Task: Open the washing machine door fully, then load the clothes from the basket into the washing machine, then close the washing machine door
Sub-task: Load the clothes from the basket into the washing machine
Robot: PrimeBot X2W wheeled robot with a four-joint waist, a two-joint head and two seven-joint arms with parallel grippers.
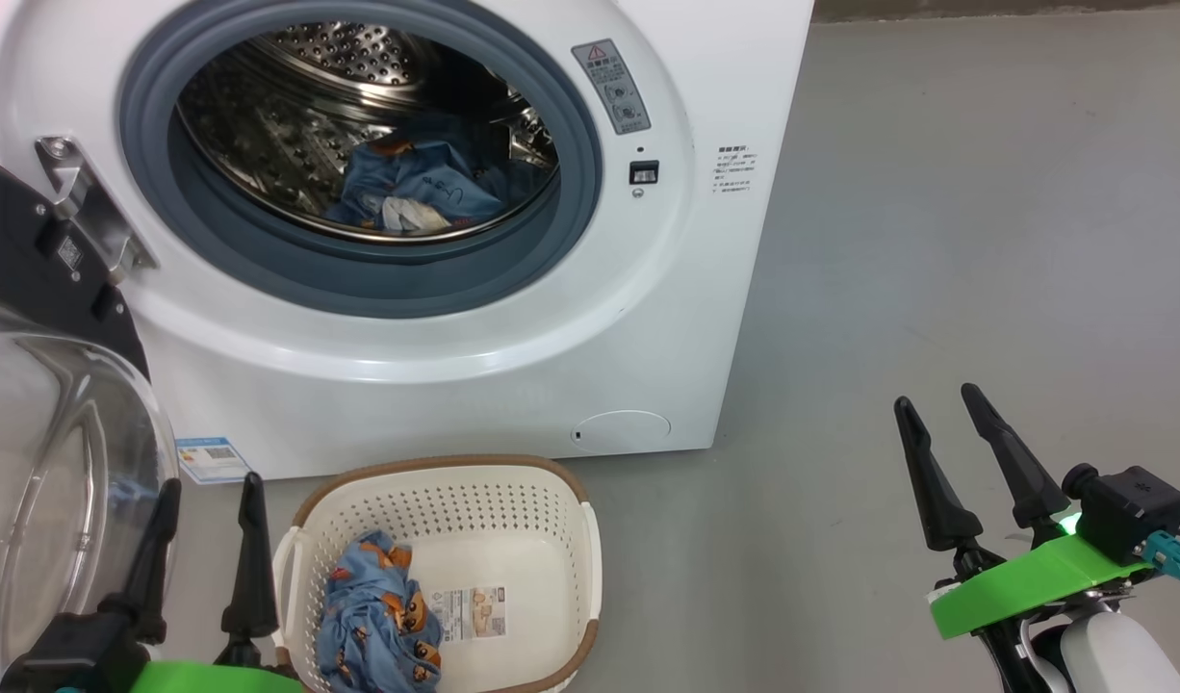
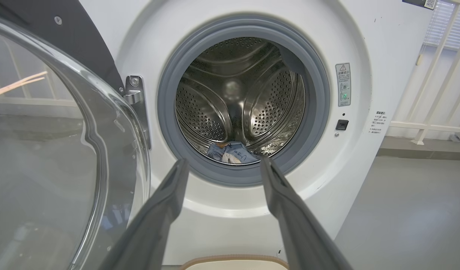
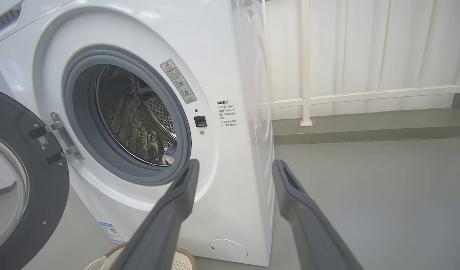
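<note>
White boxy washing machine (image 1: 436, 385), perforated steel drum (image 1: 292, 144), grey gasket (image 1: 378, 279); door (image 1: 12, 241) stands open. Perforated cream basket (image 1: 436, 486) holds crumpled blue printed clothes (image 1: 373, 626); label (image 1: 470, 613) illegible. Left gripper (image 1: 212, 483), right gripper (image 1: 936, 397): fingers spread, empty.

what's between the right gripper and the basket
Just bare grey floor. In the head view, nothing lies on the stretch from the open right gripper across to the basket.
</note>
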